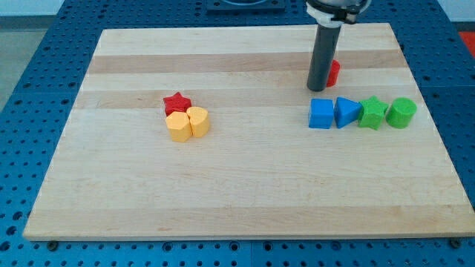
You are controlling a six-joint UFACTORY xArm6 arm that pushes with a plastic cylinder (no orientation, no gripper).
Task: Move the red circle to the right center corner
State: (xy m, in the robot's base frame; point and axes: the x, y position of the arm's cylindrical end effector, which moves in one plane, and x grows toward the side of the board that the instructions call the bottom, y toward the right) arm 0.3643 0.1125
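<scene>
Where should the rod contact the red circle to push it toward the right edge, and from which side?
Press the red circle's left flank. My tip already sits at its left, hiding that side. Push toward the view's right, staying above the blue cube.

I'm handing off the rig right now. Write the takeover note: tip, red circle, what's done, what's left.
My tip is down on the board, touching the left side of the red circle, which it partly hides.
The circle sits in the upper right area, above the row of blue cube, blue triangle, green star, green cylinder.
Done: contact made.
Left: push it rightward and slightly down to the right-centre edge.
</scene>
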